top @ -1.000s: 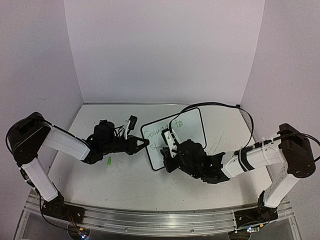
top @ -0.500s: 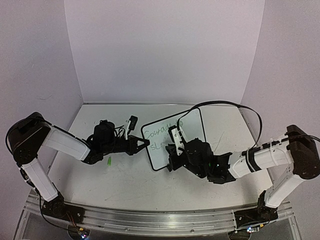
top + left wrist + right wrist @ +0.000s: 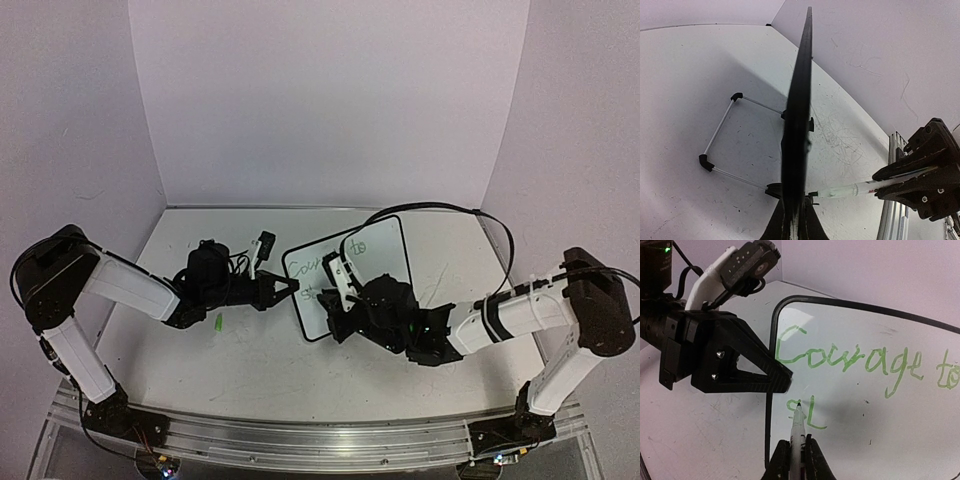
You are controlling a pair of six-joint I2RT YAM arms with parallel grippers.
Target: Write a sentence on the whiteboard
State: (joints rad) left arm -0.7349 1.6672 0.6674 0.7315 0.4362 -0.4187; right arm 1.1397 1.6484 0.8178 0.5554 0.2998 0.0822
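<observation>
The whiteboard (image 3: 385, 255) stands tilted up near the table's middle, its black frame edge-on in the left wrist view (image 3: 799, 110). My left gripper (image 3: 292, 287) (image 3: 794, 220) is shut on its left edge; one of the left gripper's fingers (image 3: 745, 370) shows in the right wrist view. The sentence (image 3: 850, 357) reads "Courage to" in green, with "sL" (image 3: 812, 412) below it. My right gripper (image 3: 796, 455) (image 3: 335, 300) is shut on a white marker (image 3: 798, 427) (image 3: 870, 187). The marker's tip sits at the board's face between the "s" and the "L".
A green marker cap (image 3: 218, 322) lies on the table in front of the left forearm. The board's wire stand (image 3: 720, 145) reaches out behind it. The tabletop (image 3: 850, 140) is scuffed with grey scribbles. Purple walls close the back and sides.
My right gripper with the marker drifted a little right, then came back left at the board's lower left. The left arm and the board have not moved.
</observation>
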